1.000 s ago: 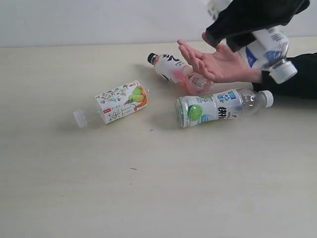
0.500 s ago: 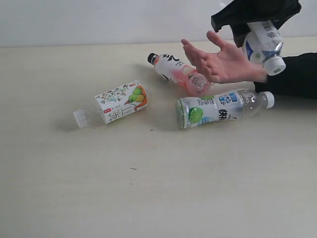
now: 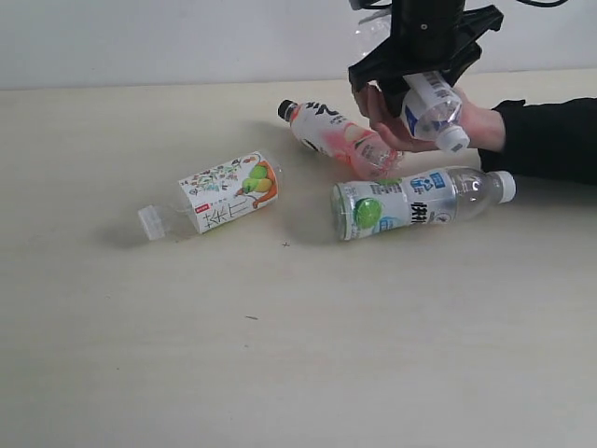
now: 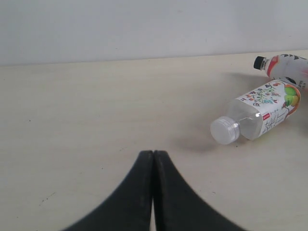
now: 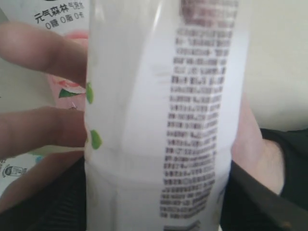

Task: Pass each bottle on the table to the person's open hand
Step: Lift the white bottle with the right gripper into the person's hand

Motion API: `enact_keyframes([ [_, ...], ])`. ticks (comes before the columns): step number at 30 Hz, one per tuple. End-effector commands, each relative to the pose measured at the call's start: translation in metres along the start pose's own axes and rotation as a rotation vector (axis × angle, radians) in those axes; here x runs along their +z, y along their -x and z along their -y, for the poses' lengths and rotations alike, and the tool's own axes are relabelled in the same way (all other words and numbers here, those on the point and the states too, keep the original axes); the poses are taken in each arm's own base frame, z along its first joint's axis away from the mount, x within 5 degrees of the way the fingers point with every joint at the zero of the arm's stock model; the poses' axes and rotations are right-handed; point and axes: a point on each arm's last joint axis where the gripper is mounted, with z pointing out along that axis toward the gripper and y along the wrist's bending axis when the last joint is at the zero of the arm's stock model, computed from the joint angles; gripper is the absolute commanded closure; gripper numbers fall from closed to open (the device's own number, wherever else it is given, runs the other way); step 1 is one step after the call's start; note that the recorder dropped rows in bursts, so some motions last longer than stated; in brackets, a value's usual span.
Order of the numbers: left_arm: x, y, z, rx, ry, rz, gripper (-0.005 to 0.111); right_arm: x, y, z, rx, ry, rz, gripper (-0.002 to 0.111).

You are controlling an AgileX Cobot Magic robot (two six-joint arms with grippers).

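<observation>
Over the person's open hand (image 3: 387, 124), right fingers (image 5: 262, 204) clamp the white bottle (image 3: 431, 105), pink bottle (image 3: 336, 135) just beside; left fingers (image 4: 137, 197) together.

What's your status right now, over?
Right gripper shut on white bottle, over open hand. Left gripper shut, empty. Pink bottle, floral bottle, green-and-white bottle lying on table. Nothing blocking.

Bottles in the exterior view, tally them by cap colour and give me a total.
Black cap: 1, the pink bottle
White cap: 3, the floral bottle, the green-and-white bottle, the barcode bottle
Total: 4
</observation>
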Motion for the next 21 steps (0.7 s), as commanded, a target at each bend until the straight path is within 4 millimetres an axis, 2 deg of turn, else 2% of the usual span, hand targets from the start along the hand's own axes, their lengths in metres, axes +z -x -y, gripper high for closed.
enact_keyframes([
  [1,0.0000,-0.0002,-0.0002,0.000,0.003,0.009,0.104,0.0040,0.0020,-0.0011,-0.011,0.019,-0.005,0.108],
  [11,0.0000,-0.0002,-0.0002,0.000,0.003,0.009,0.104,0.0041,0.0022,0.0004,-0.006,0.002,-0.004,0.107],
  [17,0.0000,-0.0002,-0.0002,0.000,0.003,0.009,0.104,0.0041,0.0022,0.0004,-0.006,0.002,-0.004,0.089],
  [21,0.0000,-0.0002,-0.0002,0.000,0.003,0.009,0.104,0.0041,0.0022,0.0004,-0.015,0.002,-0.004,0.071],
])
